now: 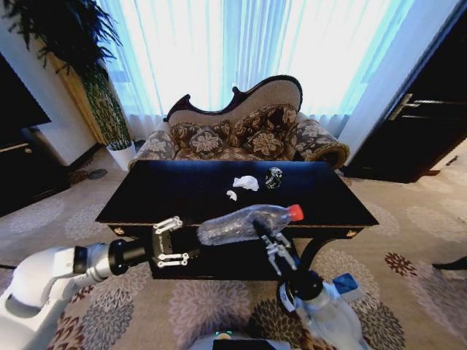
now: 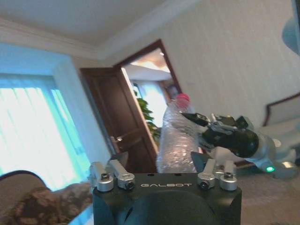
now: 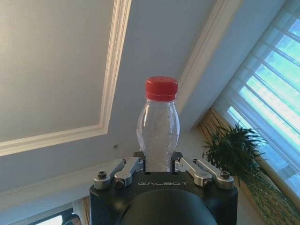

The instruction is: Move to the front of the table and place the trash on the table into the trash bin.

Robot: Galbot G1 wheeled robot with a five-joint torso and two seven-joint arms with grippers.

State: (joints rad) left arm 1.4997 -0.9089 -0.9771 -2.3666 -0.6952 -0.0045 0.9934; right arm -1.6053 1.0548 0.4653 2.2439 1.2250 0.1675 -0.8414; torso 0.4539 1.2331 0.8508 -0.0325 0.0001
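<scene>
The right end effector [image 1: 271, 240] grips the clear bottle [image 1: 244, 223] above the table [image 1: 160, 193] — the left end effector [image 1: 180, 240] spread open just beside its base.

Patterned sofa [image 1: 241, 135], potted plant [image 1: 109, 109]

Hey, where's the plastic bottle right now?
In the head view the bottle is held sideways in the right gripper at the table's front edge, beside the open left gripper.

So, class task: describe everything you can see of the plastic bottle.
The plastic bottle is clear, ribbed and crumpled-looking, seemingly empty, with a red cap. It lies roughly level in the air over the table's near edge, cap toward the robot's right. The right tool is shut on its middle; the left tool stands open at its base end, contact unclear.
</scene>
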